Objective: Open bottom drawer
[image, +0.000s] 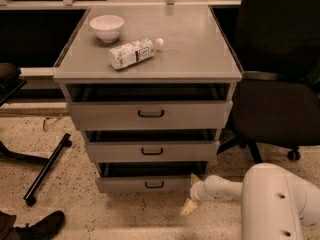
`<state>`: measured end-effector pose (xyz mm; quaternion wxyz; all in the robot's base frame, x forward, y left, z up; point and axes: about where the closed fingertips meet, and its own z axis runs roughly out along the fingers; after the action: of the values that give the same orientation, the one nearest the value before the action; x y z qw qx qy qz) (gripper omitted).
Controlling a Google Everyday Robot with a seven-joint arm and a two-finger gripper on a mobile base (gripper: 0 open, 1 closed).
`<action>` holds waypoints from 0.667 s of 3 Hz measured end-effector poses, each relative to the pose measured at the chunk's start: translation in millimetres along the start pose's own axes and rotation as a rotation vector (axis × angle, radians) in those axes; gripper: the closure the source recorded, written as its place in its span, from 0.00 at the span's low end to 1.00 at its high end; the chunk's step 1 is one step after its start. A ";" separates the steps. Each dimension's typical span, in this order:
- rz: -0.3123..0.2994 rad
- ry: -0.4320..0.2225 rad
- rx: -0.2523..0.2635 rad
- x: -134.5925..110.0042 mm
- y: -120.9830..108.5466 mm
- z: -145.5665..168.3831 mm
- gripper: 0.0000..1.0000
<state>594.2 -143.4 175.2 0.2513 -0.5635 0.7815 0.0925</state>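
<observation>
The bottom drawer (pixel 125 185) is the narrowest grey front of the cabinet, with a small black loop handle (pixel 154 184) at its centre. It stands slightly pulled out, with a dark gap above it. My gripper (pixel 191 192) is low at the right end of this drawer front, right of the handle. Its cream fingertips (pixel 188 207) are spread apart and hold nothing. The white arm (pixel 272 204) comes in from the lower right.
The mid-sized drawer (pixel 151 151) and the tallest drawer (pixel 150 114) above also stand slightly out. A white bowl (pixel 106 27) and a lying bottle (pixel 132 53) are on the cabinet top. A black office chair (pixel 280 109) is right; a black bar (pixel 47 168) lies on the floor left.
</observation>
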 end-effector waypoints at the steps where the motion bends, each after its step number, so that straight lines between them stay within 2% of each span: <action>1: -0.025 -0.010 -0.001 -8.0 -0.8 4.6 0.00; 2: -0.057 -0.021 -0.002 -17.1 -2.6 11.4 0.00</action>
<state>604.1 -125.1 174.3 0.2615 -0.5850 0.7622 0.0920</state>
